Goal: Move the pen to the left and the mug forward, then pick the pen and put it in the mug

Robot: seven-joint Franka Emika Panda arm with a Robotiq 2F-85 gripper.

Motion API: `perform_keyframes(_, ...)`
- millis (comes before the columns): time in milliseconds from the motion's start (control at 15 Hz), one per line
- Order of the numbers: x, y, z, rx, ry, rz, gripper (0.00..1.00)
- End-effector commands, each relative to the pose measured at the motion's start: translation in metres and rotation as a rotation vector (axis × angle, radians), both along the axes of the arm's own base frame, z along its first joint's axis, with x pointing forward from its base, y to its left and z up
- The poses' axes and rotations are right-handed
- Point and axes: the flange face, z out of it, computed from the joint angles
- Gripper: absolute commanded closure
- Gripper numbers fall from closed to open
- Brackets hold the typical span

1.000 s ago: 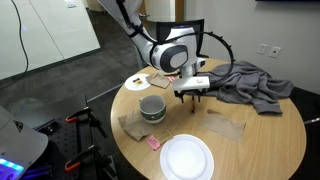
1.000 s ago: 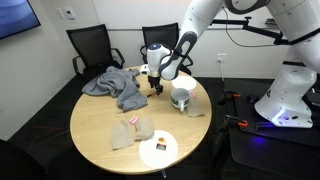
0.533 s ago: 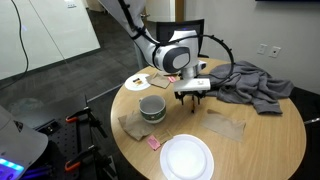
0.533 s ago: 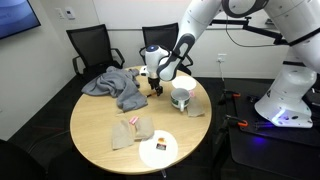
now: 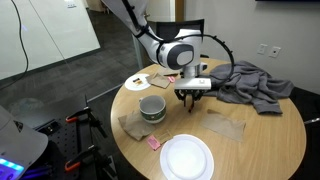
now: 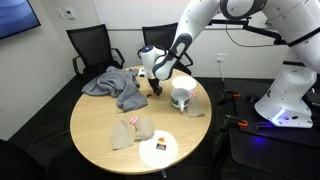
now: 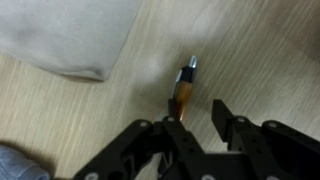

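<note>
The pen (image 7: pixel 186 85) is a short orange stick with a dark tip, lying on the wooden table (image 7: pixel 270 50) in the wrist view. Its near end runs down beside the left finger (image 7: pixel 176 118). My gripper (image 7: pixel 200 103) hangs just over it, jaws partly drawn in, with bare table showing between them. In both exterior views the gripper (image 5: pixel 192 97) (image 6: pixel 157 90) is low over the table next to the mug, and the pen is partly visible beneath it. The mug (image 5: pixel 152 107) (image 6: pixel 182 97) is squat and off-white and stands upright beside the gripper.
A crumpled grey cloth (image 5: pixel 250 85) (image 6: pixel 115 85) lies close behind the gripper. A large white plate (image 5: pixel 187 157) sits near the table's edge. A small saucer (image 5: pixel 138 82), brown napkins (image 5: pixel 227 125) and a pink scrap (image 5: pixel 153 144) are scattered around. Office chairs (image 6: pixel 92 45) ring the table.
The jaws have drawn closer together over the pen. The arm itself has hardly moved, and the mug stays where it was.
</note>
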Motion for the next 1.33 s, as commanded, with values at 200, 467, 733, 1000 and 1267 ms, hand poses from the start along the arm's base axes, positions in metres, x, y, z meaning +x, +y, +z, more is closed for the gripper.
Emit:
perform_keyframes(200, 0.013, -0.002, -0.001, 0.014, 0.066, -0.046, 0.91)
perform_keyframes(467, 0.016, -0.003, -0.004, 0.017, 0.08, -0.06, 0.64)
perform_keyframes(733, 0.018, -0.006, -0.006, 0.028, 0.086, -0.07, 0.54)
perform_keyframes(1000, 0.019, -0.008, 0.005, 0.045, 0.073, -0.075, 0.92)
perform_keyframes(1267, 0.018, -0.016, 0.05, 0.097, 0.012, -0.135, 0.96)
